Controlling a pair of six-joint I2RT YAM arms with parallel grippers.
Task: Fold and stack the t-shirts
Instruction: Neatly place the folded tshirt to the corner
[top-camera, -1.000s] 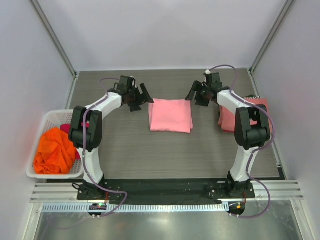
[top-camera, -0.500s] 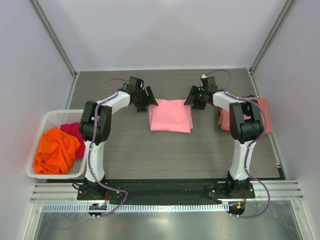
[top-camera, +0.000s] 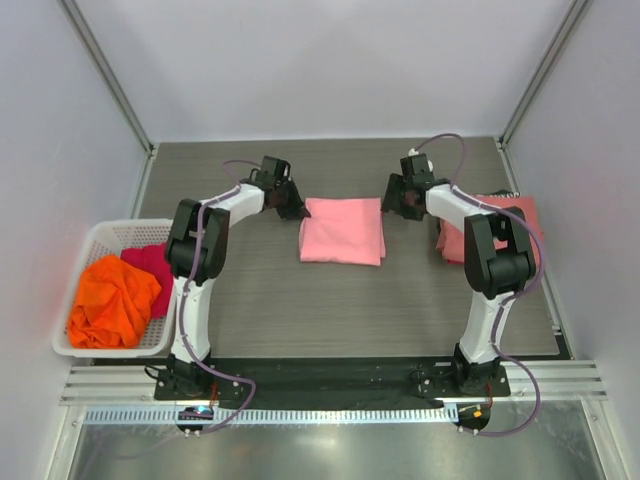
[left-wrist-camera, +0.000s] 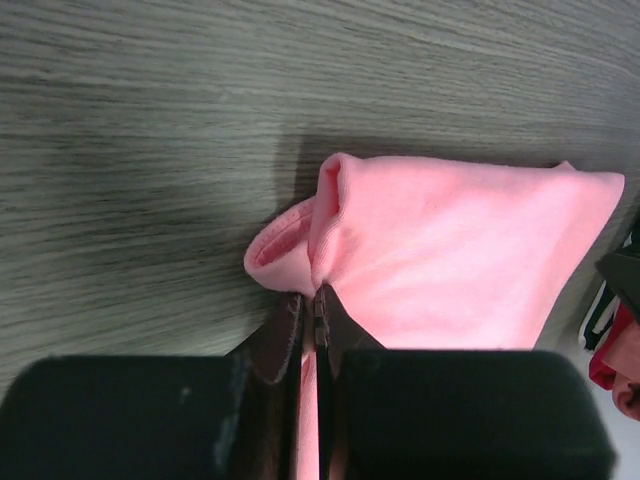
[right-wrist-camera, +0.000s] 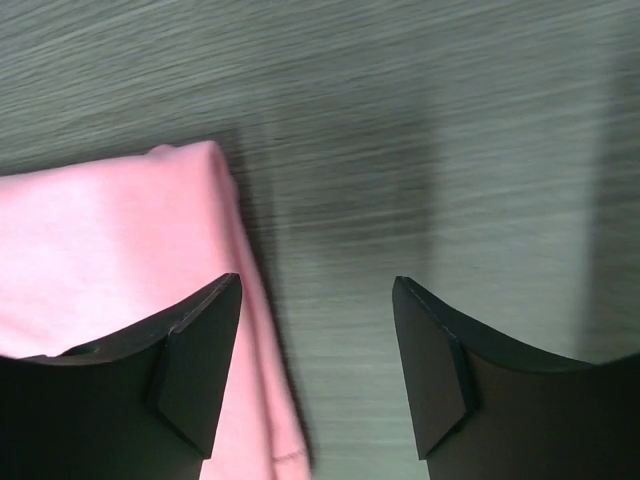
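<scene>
While left gripper (left-wrist-camera: 318, 320) pinches folded pink t-shirt (top-camera: 342, 230), right gripper (right-wrist-camera: 320, 350) wide, salmon t-shirt (top-camera: 520, 213) looks folded; orange t-shirt (top-camera: 112, 300), magenta t-shirt (top-camera: 150, 263) crumpled in basket (top-camera: 100, 231).

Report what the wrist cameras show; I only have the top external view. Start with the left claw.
Observer: The left claw is shut, pinching an edge of the light pink t-shirt.
Operator: Now give me the right claw.
Observer: The right claw is open, one finger over the shirt's edge, the other over bare table; nothing gripped.
Operator: Describe the cloth at the left pinch.
Observer: It bunches into a small rolled lip just ahead of the claw.
</scene>
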